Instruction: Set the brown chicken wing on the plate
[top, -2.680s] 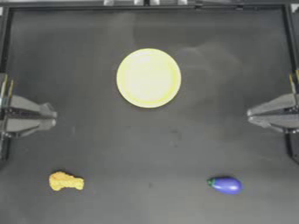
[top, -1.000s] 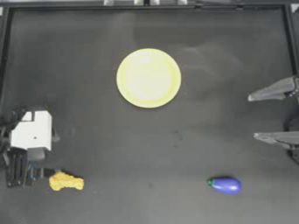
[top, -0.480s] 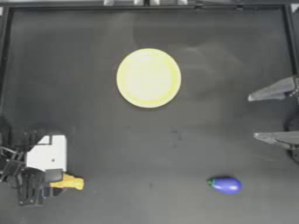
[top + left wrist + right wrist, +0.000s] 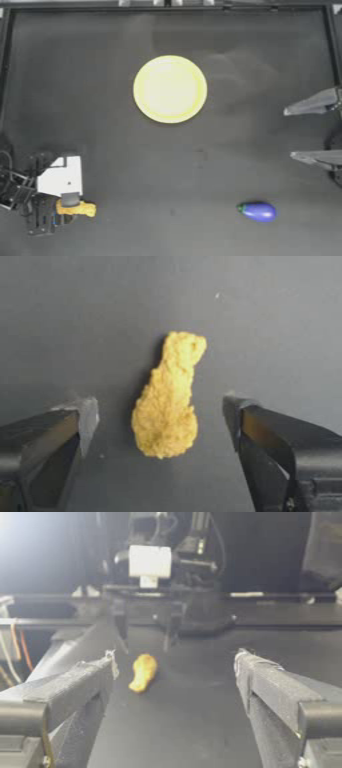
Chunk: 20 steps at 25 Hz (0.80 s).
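Note:
The brown chicken wing lies on the table near the front left corner. My left gripper hangs right over it, open. In the left wrist view the wing lies lengthwise between the two spread jaws of that gripper, touching neither. The pale yellow plate sits empty at the back centre, far from the wing. My right gripper waits open at the right edge. Its wrist view looks across the table at the wing with the left arm's gripper just above it.
A glossy blue-purple eggplant lies at the front right. The left arm's white wrist block sits just behind the wing. A raised rim bounds the dark table.
The left arm swung from the left edge toward the front and came down over the wing. The right gripper opened early on and has held still since.

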Motion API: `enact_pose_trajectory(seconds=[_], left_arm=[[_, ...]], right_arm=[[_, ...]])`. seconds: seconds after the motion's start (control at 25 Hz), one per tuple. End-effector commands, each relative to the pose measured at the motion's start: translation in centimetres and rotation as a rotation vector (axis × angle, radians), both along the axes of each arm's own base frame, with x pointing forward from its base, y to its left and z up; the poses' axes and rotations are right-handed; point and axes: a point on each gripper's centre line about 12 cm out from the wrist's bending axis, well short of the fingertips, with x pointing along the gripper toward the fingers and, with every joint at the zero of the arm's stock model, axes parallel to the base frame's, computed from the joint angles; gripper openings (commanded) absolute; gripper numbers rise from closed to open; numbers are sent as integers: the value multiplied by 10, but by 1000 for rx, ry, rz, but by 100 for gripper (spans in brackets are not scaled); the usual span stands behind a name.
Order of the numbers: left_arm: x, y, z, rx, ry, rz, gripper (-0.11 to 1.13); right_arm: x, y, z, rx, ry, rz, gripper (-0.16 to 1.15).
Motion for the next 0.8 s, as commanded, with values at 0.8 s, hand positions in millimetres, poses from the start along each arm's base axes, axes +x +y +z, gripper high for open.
enact_pose_trajectory(seconds=[0.8], left_arm=[[2, -8, -43, -5, 101, 4, 103]], right_arm=[[2, 0, 7, 0, -34, 0, 100]])
